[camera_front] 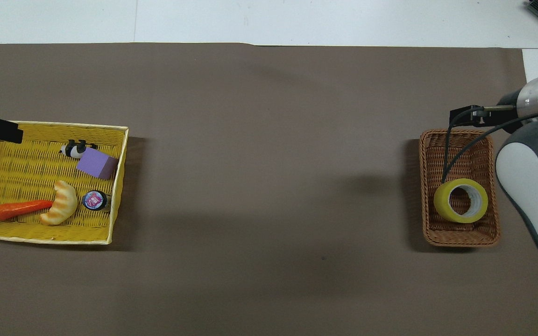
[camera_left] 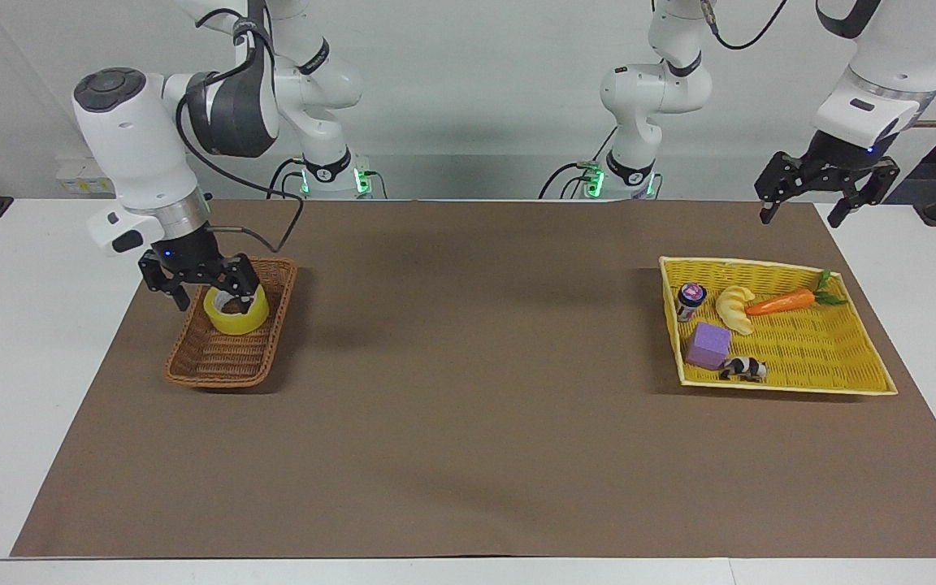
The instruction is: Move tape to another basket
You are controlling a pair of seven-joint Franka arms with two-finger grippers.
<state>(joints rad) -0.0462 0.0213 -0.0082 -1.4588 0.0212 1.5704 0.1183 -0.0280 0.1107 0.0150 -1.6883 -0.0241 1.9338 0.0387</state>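
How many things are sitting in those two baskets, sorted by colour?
Yellow: 2, the tape in the brown basket and a croissant toy in the yellow tray.
Orange: 1, a carrot.
Purple: 1, a block.
Black and white: 1, a panda figure.
Dark with pink lid: 1, a small jar.
Total: 6.

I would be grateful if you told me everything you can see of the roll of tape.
The tape is a wide roll of translucent yellow packing tape around a grey-white cardboard core. It lies on its side, its open hole facing up, so the weave shows through the middle. It rests on the floor of the brown wicker basket, in the half nearer to the robots. The right gripper is raised well clear of it, fingers spread, apparently not touching it.
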